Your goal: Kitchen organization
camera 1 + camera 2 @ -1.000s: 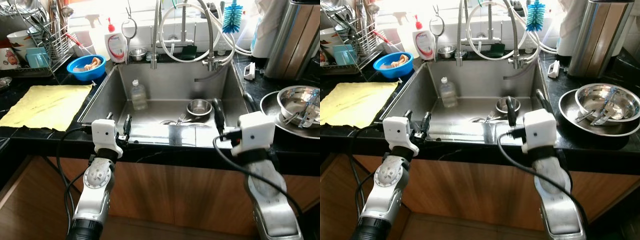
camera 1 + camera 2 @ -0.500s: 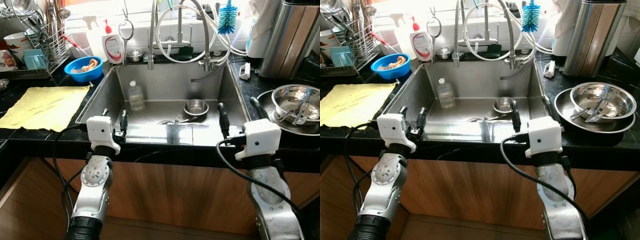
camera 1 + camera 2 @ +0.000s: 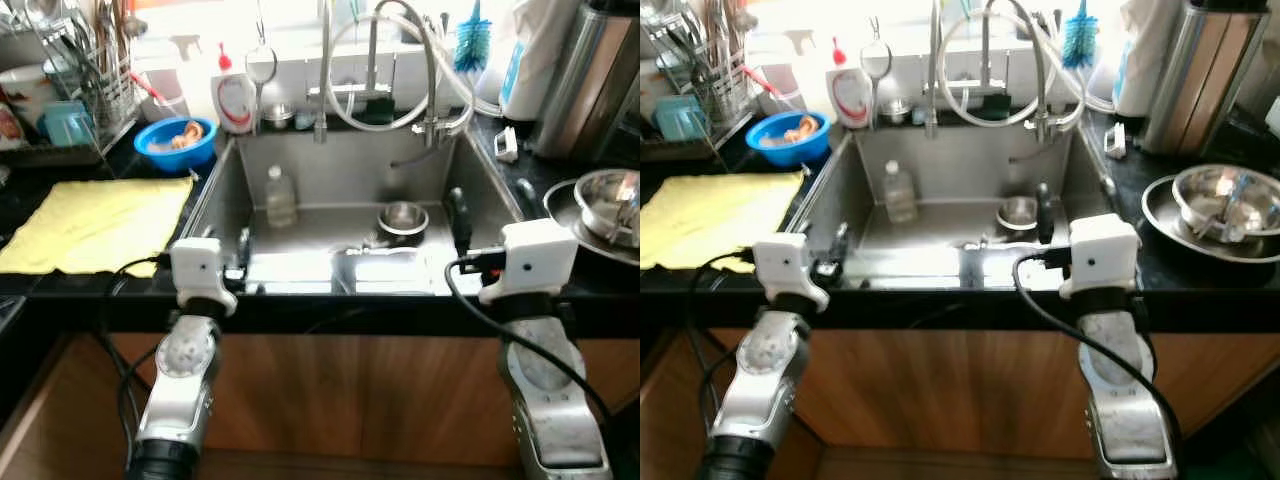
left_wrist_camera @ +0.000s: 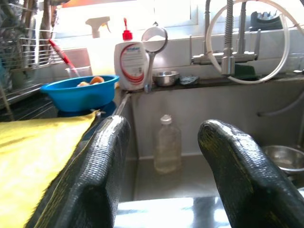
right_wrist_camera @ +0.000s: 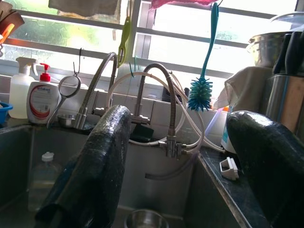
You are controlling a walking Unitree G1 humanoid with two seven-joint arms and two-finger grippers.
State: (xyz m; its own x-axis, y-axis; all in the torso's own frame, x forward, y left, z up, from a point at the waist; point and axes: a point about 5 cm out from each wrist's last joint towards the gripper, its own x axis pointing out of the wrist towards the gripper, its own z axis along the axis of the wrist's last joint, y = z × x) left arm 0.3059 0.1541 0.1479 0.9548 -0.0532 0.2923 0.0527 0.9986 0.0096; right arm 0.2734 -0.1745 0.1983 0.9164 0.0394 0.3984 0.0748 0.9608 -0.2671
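A steel sink (image 3: 335,165) lies straight ahead. In it a clear plastic bottle (image 3: 280,195) stands at the back left, and a small steel bowl (image 3: 403,217) sits at the right with cutlery (image 3: 368,242) beside it. My left gripper (image 3: 228,246) is held open and empty over the sink's front left edge, and its fingers (image 4: 99,161) frame the bottle in the left wrist view. Above the front right corner my right gripper (image 3: 492,205) is also open and empty, its fingers (image 5: 107,156) pointing at the faucet (image 5: 161,90).
A yellow cloth (image 3: 95,220) covers the left counter, with a blue bowl (image 3: 175,140), a soap bottle (image 3: 235,95) and a dish rack (image 3: 80,90) behind it. Stacked steel bowls (image 3: 605,200) and a tall steel canister (image 3: 600,80) stand on the right. Wooden cabinet fronts (image 3: 350,390) lie below.
The head camera has shifted and the picture is now slightly blurred. Both grippers remain open at the sink's front edge, and the right one sits a little farther right.
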